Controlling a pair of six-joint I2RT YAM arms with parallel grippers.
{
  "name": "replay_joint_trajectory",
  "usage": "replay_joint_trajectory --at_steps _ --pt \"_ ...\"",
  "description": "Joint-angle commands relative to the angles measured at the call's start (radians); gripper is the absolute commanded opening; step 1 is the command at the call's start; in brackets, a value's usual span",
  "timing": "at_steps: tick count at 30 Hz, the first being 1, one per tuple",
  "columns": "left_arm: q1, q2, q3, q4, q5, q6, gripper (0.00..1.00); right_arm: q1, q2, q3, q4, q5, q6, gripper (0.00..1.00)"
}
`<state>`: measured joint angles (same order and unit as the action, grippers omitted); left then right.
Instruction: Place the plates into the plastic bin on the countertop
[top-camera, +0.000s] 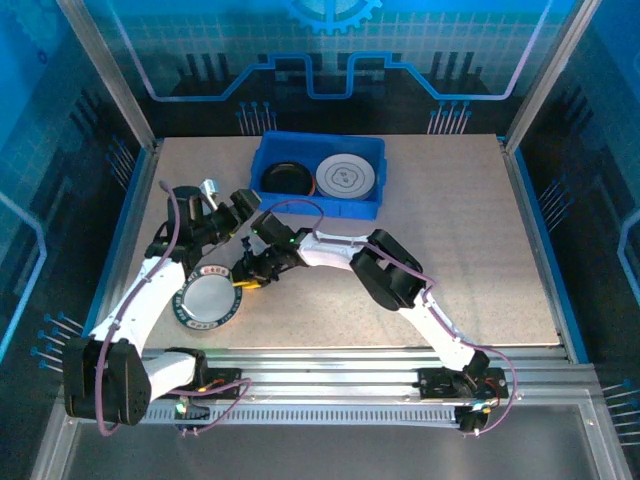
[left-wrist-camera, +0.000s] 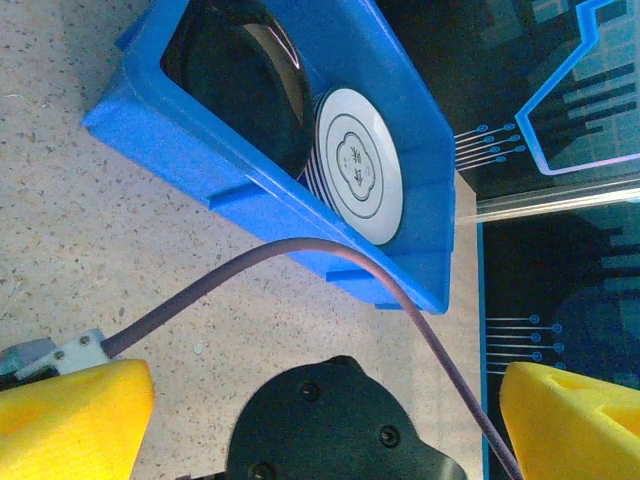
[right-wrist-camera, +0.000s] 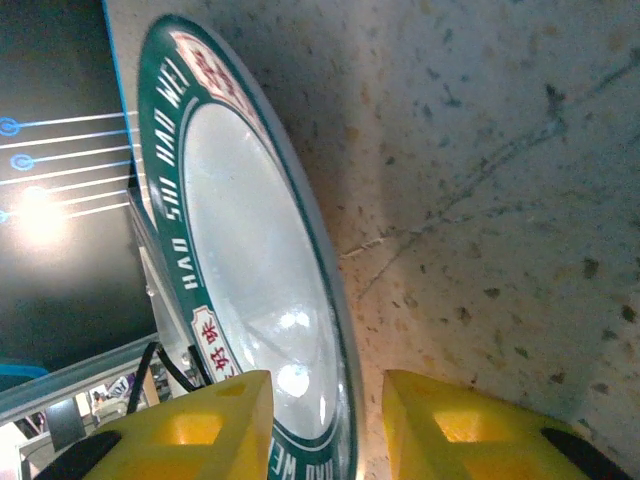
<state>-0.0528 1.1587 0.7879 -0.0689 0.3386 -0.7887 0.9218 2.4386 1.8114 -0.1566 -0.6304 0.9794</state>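
**Spotter:** From above first. Where's the work?

**Me:** The blue bin (top-camera: 318, 208) sits far-middle on the bench (top-camera: 450, 230). A black plate (top-camera: 288, 178) and a white plate (top-camera: 347, 178) are already inside, side by side. One green-rimmed plate (top-camera: 210, 300) lies on the bench close to my bases, well apart from the bin. My right jaws are down at its right edge. My left jaws hang between that plate and the bin, carrying nothing.

**Spotter:** Left wrist?

**Me:** Left jaws are wide, with a yellow pad (left-wrist-camera: 70, 420) in each lower corner. Between them there's bench, a purple cable (left-wrist-camera: 300, 250) and a black part of my right arm. The blue bin (left-wrist-camera: 200, 160) is right ahead, and the black plate (left-wrist-camera: 240, 90) and white plate (left-wrist-camera: 358, 165) meet in the middle. I can't tell whether they touch or overlap.

**Spotter:** Right wrist?

**Me:** Right jaws are narrow and straddle the rim of the green-rimmed plate (right-wrist-camera: 250, 300). One yellow pad (right-wrist-camera: 200, 430) sits over the shiny face. The other is outside the rim, with a sliver of bench (right-wrist-camera: 500, 200) showing between. I cannot tell whether they bite.

**Spotter:** How will it handle?

**Me:** I'd call it stiff, glazed and slick, and it would chip if knocked. It's probably light, but a rim pinch hangs the whole disc off one edge, so I expect it to swing. I'd hold it on the green band with the pads well in and a firm squeeze. Then a gentle lift, and a soft landing in the bin so it doesn't clack against the other two.
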Motion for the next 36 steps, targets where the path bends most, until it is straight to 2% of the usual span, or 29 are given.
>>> replay_joint_trajectory --at_steps 1,5,11,17,23,26,31,36 --pt "0.013 -0.002 -0.013 0.023 0.018 -0.015 0.91 0.020 0.044 0.045 -0.070 -0.029 -0.029 0.35" --pt "0.017 -0.014 -0.023 0.023 0.005 -0.012 0.91 0.024 0.070 0.083 -0.092 -0.043 -0.036 0.30" --pt "0.022 -0.012 -0.025 0.021 0.007 -0.010 0.91 0.022 0.097 0.113 -0.109 -0.050 -0.042 0.18" --pt "0.023 0.001 -0.025 0.023 0.007 -0.006 0.91 0.008 0.059 0.039 -0.039 -0.038 -0.019 0.01" --pt "0.019 0.037 -0.026 0.024 0.023 0.073 0.91 -0.036 -0.098 -0.196 0.122 0.002 0.016 0.00" --pt "0.007 0.046 -0.041 0.032 0.034 0.101 0.91 -0.071 -0.231 -0.380 0.208 0.019 0.029 0.00" --pt "-0.088 0.043 -0.064 0.104 0.032 0.163 0.91 -0.163 -0.485 -0.712 0.296 0.037 0.036 0.00" --pt "-0.155 0.067 -0.088 0.168 0.032 0.149 0.91 -0.291 -0.769 -0.953 0.209 0.052 -0.022 0.00"
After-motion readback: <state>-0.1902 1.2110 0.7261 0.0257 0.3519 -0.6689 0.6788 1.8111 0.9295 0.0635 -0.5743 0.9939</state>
